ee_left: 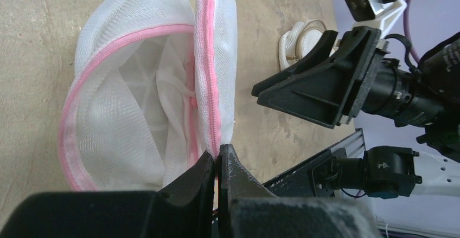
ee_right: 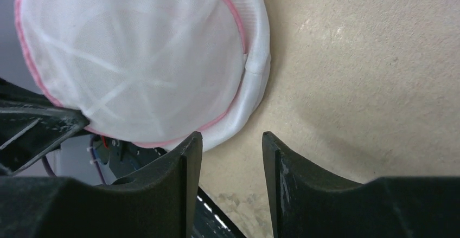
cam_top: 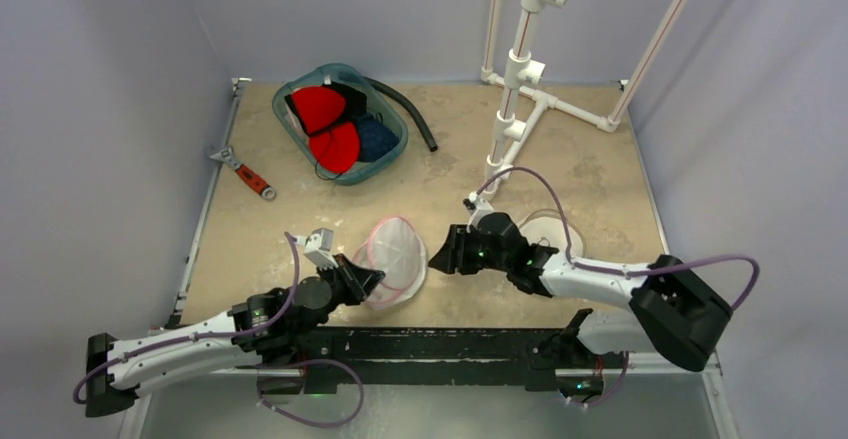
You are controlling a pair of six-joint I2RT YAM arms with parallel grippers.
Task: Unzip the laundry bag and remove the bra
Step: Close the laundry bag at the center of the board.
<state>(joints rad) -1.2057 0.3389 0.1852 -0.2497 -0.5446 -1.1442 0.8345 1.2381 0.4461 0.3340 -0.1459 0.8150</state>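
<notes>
Your left gripper point(ee_left: 217, 161) is pinching the pink zipper rim of the mesh laundry bag point(ee_left: 135, 102), which is gaping open near the table's point(cam_top: 300, 209) front edge. Your right gripper point(ee_right: 232, 140) is hovering beside it, jaws apart and empty. The bra appears to be inside still, so taking it out is remaining.

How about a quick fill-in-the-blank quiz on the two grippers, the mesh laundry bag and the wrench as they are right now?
1. The left gripper is shut on the ____ trim of the laundry bag.
2. The right gripper stands open beside the bag, holding ____.
3. The wrench near the left edge of the table has a ____ handle.
Missing words: pink; nothing; red.
</notes>
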